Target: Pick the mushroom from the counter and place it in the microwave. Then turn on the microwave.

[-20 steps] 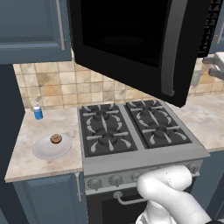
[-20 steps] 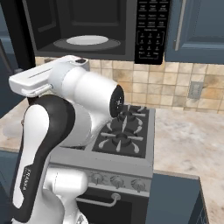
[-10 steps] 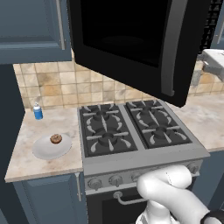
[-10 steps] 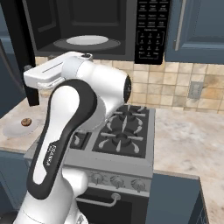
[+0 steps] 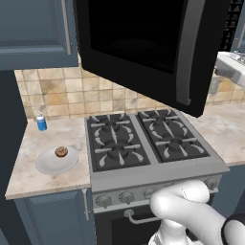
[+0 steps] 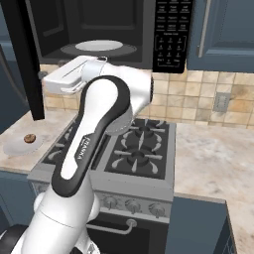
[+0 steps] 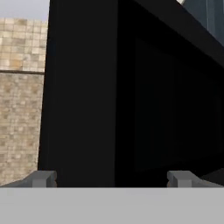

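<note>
The mushroom (image 5: 61, 152) (image 6: 30, 138), a small brown lump, lies on a white plate (image 5: 48, 165) (image 6: 15, 148) on the counter (image 5: 28, 179) left of the stove. Above the stove hangs the microwave (image 6: 171, 30) with its door (image 5: 158, 43) (image 6: 22, 59) swung wide open, baring a glass turntable (image 6: 99, 45) inside. My gripper (image 7: 113, 179) is open with nothing between its fingertips and faces the black door from close by. The white hand (image 6: 62, 79) (image 5: 230, 68) hovers high, just under the microwave's opening, far from the mushroom.
A black gas stove (image 5: 143, 143) (image 6: 134, 149) fills the middle. A small blue bottle (image 5: 41, 122) stands at the tiled wall behind the plate. The counter (image 6: 213, 149) runs on to the right of the stove. Dark blue wall cabinets (image 6: 223, 34) flank the microwave.
The arm's elbow has swung upward and the hand has shifted a little up and toward the microwave. The gripper stays open. Mushroom, plate and door have not moved.
</note>
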You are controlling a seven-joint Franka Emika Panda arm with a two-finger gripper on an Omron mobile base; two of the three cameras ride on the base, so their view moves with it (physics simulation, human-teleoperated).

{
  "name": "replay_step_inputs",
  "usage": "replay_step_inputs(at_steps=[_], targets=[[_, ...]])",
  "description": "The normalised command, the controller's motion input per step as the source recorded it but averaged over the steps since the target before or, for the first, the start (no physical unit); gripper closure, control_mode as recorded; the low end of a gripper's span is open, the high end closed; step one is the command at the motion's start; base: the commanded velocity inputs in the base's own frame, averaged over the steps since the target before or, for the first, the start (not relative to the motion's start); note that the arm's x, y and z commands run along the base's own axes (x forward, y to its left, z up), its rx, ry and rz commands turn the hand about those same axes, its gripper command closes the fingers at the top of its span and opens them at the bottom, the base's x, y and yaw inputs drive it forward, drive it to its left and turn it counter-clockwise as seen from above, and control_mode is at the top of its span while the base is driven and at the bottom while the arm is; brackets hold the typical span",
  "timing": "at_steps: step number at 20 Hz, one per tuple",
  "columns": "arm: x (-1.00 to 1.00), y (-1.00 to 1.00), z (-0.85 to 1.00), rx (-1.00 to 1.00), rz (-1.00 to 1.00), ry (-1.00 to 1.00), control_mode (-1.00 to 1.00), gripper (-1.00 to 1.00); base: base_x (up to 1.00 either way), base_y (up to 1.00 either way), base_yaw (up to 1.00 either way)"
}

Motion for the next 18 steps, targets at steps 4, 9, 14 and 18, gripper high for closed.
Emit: replay_step_inputs(at_steps=[4,9,14,18], targets=[[0.27,0.02,-0.03,0.0,0.12,0.0,-1.0,-1.0,0.0,0.0,0.0],[0.19,0.2,-0.04,-0.01,0.09,-0.03,-1.0,-1.0,0.0,0.0,0.0],[0.02,0.28,0.0,-0.02,0.03,-0.06,-1.0,-1.0,0.0,0.0,0.0],[0.06,0.19,0.0,0.0,0.02,-0.03,-1.0,-1.0,0.0,0.0,0.0]])
